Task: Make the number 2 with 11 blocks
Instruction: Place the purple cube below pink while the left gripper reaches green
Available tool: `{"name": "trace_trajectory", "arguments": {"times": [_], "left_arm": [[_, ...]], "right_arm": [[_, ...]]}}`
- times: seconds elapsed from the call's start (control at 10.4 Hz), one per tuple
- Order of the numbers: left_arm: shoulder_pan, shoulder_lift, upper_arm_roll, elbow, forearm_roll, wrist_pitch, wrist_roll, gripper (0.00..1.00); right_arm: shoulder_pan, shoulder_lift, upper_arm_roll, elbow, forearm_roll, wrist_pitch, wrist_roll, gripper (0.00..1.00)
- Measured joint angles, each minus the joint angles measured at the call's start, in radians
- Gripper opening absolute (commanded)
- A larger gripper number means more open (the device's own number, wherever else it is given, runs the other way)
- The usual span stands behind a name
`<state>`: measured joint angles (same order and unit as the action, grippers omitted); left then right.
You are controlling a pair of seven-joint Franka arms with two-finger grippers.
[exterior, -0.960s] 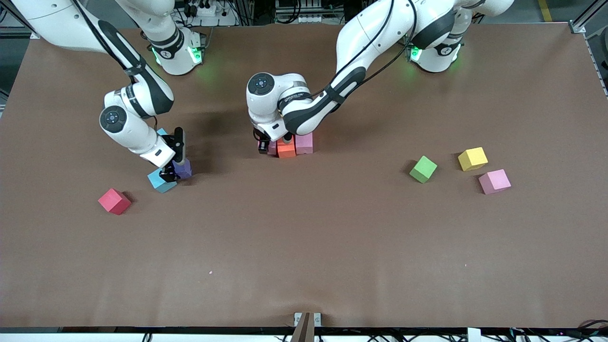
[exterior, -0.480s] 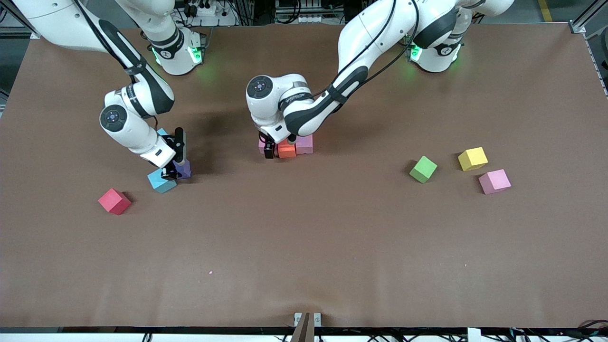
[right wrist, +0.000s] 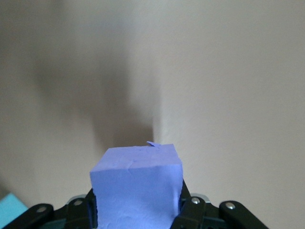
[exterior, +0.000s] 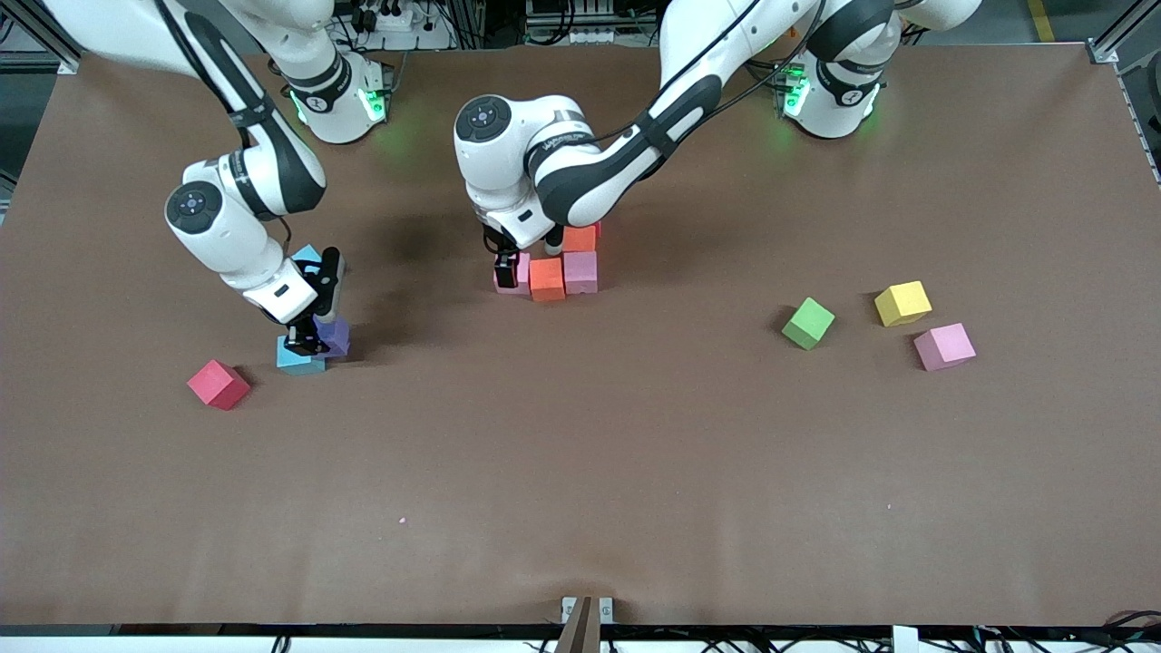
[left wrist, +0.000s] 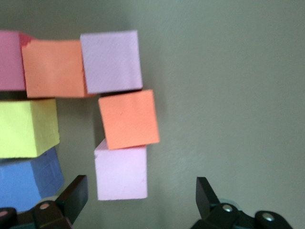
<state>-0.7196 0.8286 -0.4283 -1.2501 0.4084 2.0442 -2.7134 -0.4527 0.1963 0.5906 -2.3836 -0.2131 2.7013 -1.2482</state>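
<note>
7 blocks (left wrist: 125, 119) grouped, 6 loose — 1 in right gripper (exterior: 308, 340).

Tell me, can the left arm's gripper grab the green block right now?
Probably yes. The left gripper is open and holding nothing, and the green block sits alone toward that arm's end of the table, with bare table around it.
</note>
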Motion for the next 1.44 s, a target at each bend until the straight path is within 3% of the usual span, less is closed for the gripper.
{"name": "trace_trajectory", "arguments": {"times": [0.58,0.77,0.96,1.15,1.25,1.44], "left_arm": [[0.269,-0.046,0.001,-0.007,-0.013,-0.142,0.166,1.0],[0.387,-0.079,-0.039,-0.065,-0.015,-0.152,0.234,1.0],[0.581,-0.135,-0.162,-0.177,-0.015,-0.143,0.288,1.0],[0.831,-0.205,-0.296,-0.313,-0.015,-0.102,0.333,1.0],[0.966,-0.238,-0.36,-0.386,-0.014,-0.07,0.349,1.0],[1.199,-0.281,-0.464,-0.525,-0.014,-0.02,0.391,1.0]], "right_arm": [[0.222,-0.027,0.005,0.074,0.018,-0.056,0.826,0.15],[0.274,-0.024,0.004,0.077,0.019,-0.073,1.108,0.14],[0.326,0.005,0.003,0.116,0.02,-0.12,1.368,0.14],[0.399,0.067,-0.013,0.249,0.02,-0.28,1.563,0.14],[0.47,0.109,-0.051,0.33,0.021,-0.34,1.662,0.14],[0.699,0.208,-0.219,0.443,0.019,-0.363,1.838,0.14]]}}
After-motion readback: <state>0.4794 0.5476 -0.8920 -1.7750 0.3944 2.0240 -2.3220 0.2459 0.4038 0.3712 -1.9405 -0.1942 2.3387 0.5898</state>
